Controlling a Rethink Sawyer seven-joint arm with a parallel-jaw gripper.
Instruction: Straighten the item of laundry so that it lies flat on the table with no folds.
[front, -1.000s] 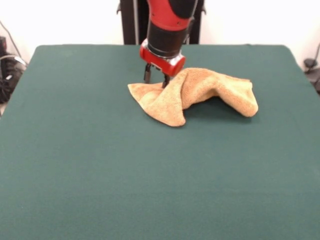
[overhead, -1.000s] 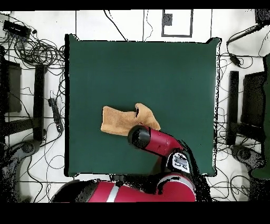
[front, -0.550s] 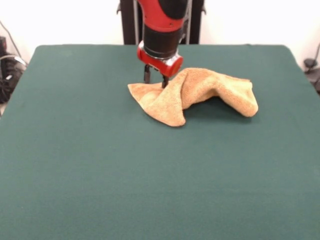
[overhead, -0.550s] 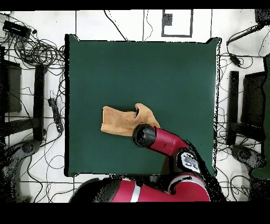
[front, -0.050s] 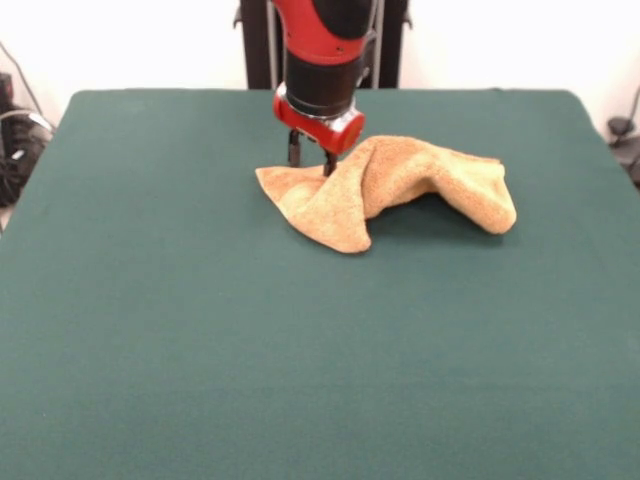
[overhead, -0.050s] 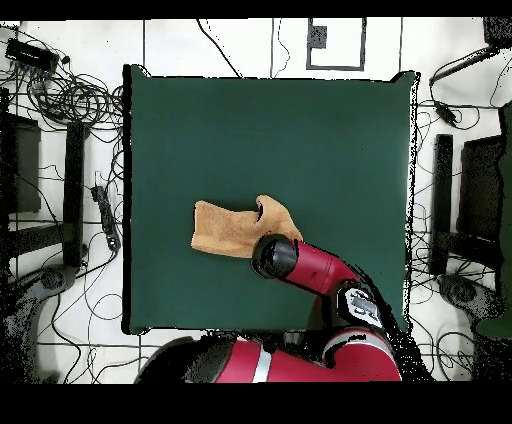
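On the far half of the table (front, -0.050s: 150, 330), the gripper (front, -0.050s: 311, 163) stands over a rumpled towel (front, -0.050s: 400, 185).
From the front its two dark fingers (front, -0.050s: 294, 151) hang slightly spread, tips at the towel's flatter corner, nothing pinched. The orange-tan cloth humps up in a fold beside them and trails off to one side; from overhead the red arm (overhead, -0.050s: 315, 270) covers that corner.

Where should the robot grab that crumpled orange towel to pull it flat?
Probably the flat corner of the towel that points left in the front view, taken from above, right where the gripper stands with its fingers apart. That corner lies thin on the table, while the middle is a raised fold and the other end a thick roll, both harder to pinch and pull flat.
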